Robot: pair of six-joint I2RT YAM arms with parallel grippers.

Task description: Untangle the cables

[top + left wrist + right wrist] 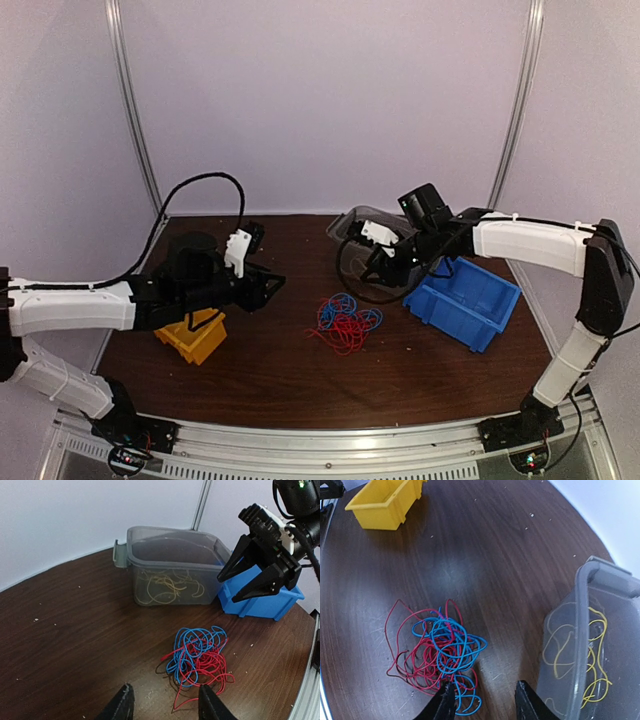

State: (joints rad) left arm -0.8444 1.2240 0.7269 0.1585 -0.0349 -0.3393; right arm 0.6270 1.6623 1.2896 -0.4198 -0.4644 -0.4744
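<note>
A tangle of red and blue cables (343, 322) lies on the brown table between the arms; it also shows in the left wrist view (199, 660) and the right wrist view (437, 652). Yellow cables (167, 587) lie inside a clear plastic tub (352, 225), which the right wrist view (592, 652) also shows. My left gripper (268, 288) is open and empty, left of the tangle; its fingertips (210, 702) hover just short of it. My right gripper (385, 272) is open and empty, above the table beside the tub, its fingers (445, 702) near the tangle's edge.
A blue bin (465, 300) stands at the right, under my right arm. A yellow bin (192, 335) stands at the left, under my left arm. The clear tub's wall (150, 560) is at the back middle. White walls close the back and sides.
</note>
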